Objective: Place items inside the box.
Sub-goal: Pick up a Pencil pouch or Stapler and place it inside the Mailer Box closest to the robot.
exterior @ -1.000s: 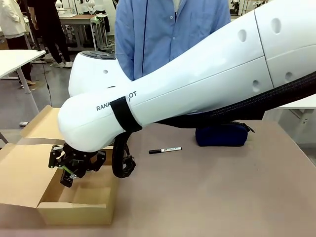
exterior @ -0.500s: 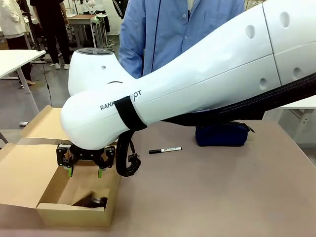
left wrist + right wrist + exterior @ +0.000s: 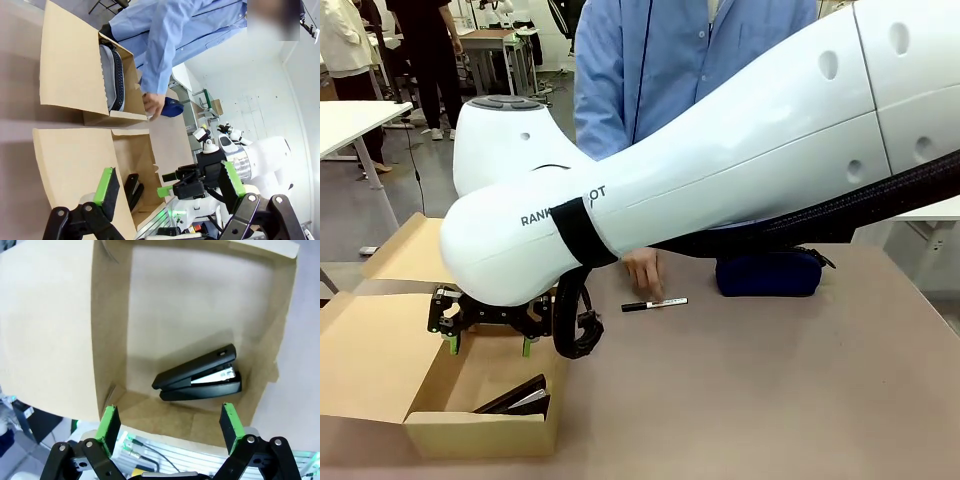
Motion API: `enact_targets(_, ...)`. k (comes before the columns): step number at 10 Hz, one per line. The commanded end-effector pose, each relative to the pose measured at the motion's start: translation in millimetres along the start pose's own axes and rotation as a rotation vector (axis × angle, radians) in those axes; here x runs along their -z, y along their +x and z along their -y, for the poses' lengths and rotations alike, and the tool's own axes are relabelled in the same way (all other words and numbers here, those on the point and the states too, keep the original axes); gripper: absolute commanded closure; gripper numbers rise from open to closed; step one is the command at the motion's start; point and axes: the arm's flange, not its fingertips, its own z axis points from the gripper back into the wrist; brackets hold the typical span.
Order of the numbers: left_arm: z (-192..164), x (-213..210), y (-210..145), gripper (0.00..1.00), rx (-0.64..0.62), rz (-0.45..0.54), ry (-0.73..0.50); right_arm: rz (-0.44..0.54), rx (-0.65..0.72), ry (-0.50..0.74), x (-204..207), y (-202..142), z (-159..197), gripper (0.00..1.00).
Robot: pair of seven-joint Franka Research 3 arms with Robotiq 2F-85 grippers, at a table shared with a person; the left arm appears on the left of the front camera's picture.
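Observation:
The black stapler [image 3: 515, 400] lies on the floor of the open cardboard box [image 3: 470, 435] at the table's front left. My right gripper [image 3: 489, 345] hangs open just above it with nothing between its green pads. From the right wrist view the stapler [image 3: 197, 375] rests below my right gripper [image 3: 169, 421], inside the box [image 3: 110, 315]. A black marker pen [image 3: 655, 303] lies mid-table, with the person's hand [image 3: 642, 270] right behind it. The navy pouch [image 3: 767, 272] sits farther right. My left gripper [image 3: 169, 182] is open and holds nothing. A grey pencil case [image 3: 112, 75] leans against cardboard.
The box's flaps [image 3: 370, 350] spread out to the left and back. My right arm's big white link [image 3: 720, 170] crosses the middle of the table and hides much behind it. The person in a blue coat [image 3: 690, 60] stands at the far edge.
My right gripper opened and let go of the stapler, which dropped to the box floor. The person's hand has come down beside the marker.

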Motion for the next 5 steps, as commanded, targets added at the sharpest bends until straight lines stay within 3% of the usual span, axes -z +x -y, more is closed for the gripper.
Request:
enact_targets(1, 1, 2, -2, 0.0, 0.02, 0.017, -0.026, 0.023, 0.01, 0.023, -6, -5, 0, 0.0)
enact_targets(3, 1, 2, -2, 0.0, 0.02, 0.017, -0.026, -0.007, -0.03, 0.118, -18, -11, 16, 0.0)
enact_targets(5, 1, 2, -2, 0.0, 0.02, 0.017, -0.026, -0.046, -0.078, 0.263, -51, -30, 67, 0.0)
